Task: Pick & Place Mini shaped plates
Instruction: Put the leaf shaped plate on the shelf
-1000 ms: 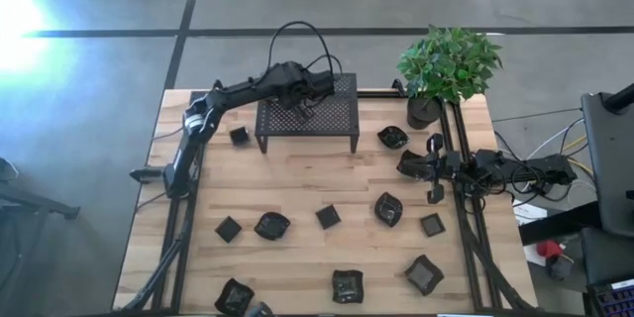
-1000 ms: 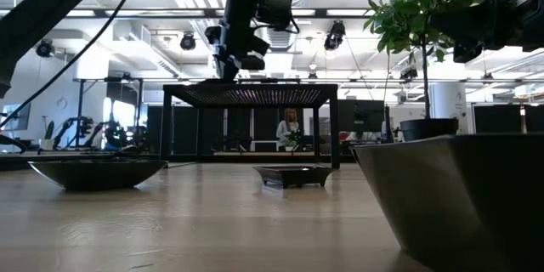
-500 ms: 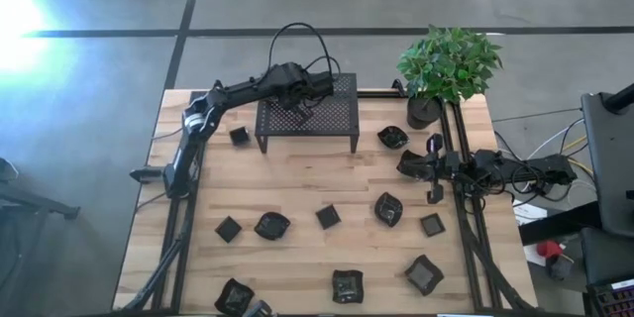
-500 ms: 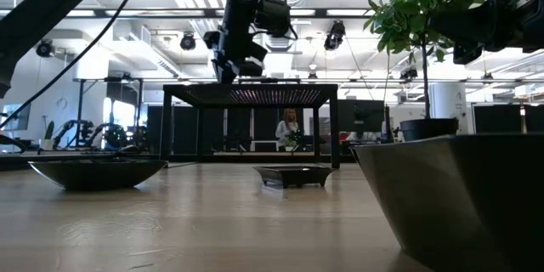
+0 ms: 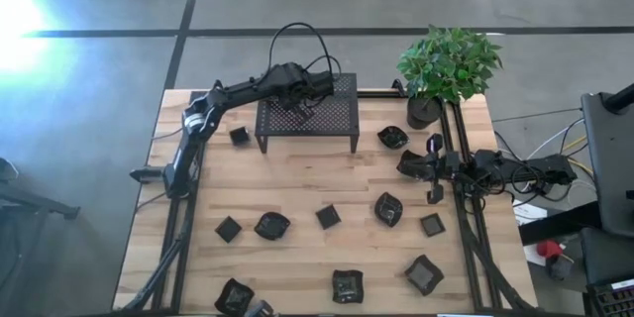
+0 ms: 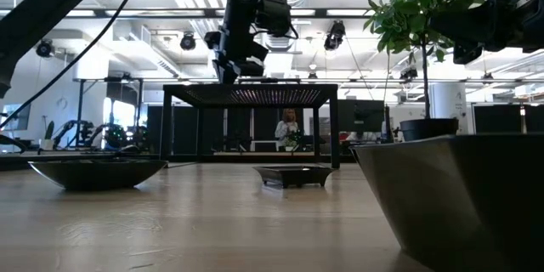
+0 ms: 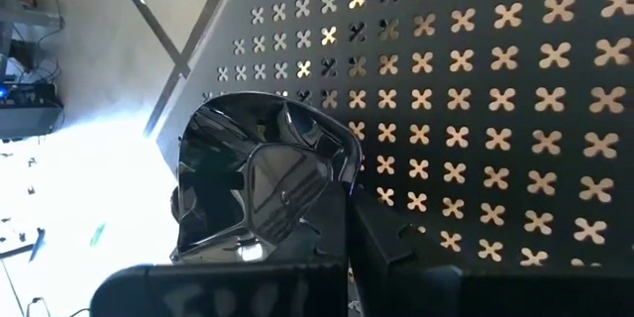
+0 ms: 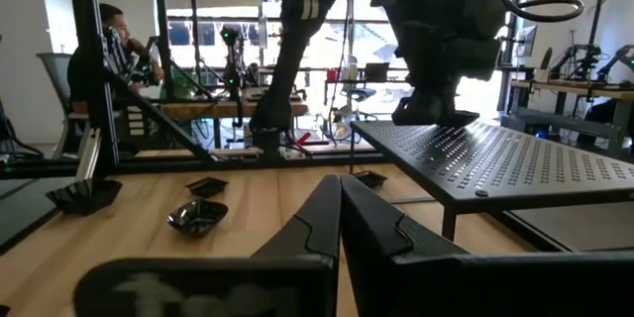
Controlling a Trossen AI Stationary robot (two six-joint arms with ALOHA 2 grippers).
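Presently, the left gripper (image 7: 297,258), clamped on one glossy near-black leaf-shaped mini plate (image 7: 260,180), hung just above the black perforated metal rack (image 5: 307,115); the remaining plates lay scattered over the pale wooden table (image 5: 297,183). The right gripper (image 8: 340,220), fingers together and holding nothing, waited at the table's right edge. Risk, as judged: a release this near the rack's edge could tip the plate off it.

A perforated rack (image 5: 307,116) stands beside a potted plant (image 5: 446,67) (both on wood).

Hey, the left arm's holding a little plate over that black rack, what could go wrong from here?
The left gripper pinches the mini plate by one rim only, so it may tilt or slip on release. It hangs near the perforated rack's back-left corner; dropped there, it could slide off the edge.
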